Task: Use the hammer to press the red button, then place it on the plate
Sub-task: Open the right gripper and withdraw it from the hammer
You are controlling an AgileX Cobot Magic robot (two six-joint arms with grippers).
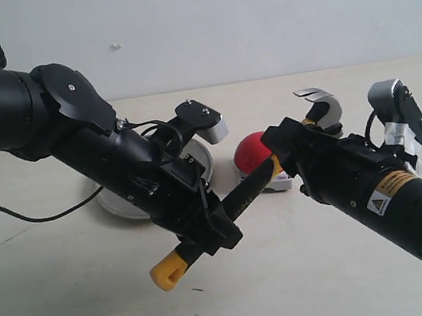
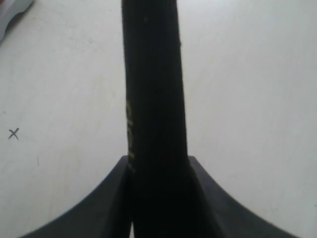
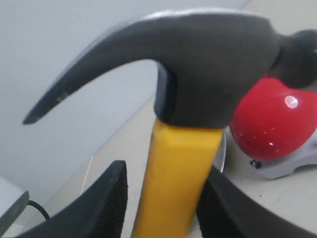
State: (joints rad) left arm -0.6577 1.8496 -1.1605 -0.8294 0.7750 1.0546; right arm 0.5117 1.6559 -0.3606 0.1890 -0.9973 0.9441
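Nearest in the exterior view, the hammer is held off the table. Its yellow end is poked out toward 7 o'clock and its head is up toward 1 o'clock. The left gripper is clamped on the black grip just above that yellow end, with the left arm slanted down from 10 o'clock. The right arm is brought in from 4 o'clock, tilted upward, and the right gripper is set round the yellow neck right under the head.

A bit further back, the red button is found just at 9 o'clock of the right gripper. The plate is laid at 9 o'clock of the button, mostly hidden behind the left arm.

Stuff only the wrist views give: in the left one, both pads are seen pressed against the handle, and a small X mark is drawn on the table. In the right one, a gap is seen between one finger and the yellow neck, so those jaws are parted loosely round it, not squeezing. The head is overlapped with the button's dome there; whether they're touching can't be told.
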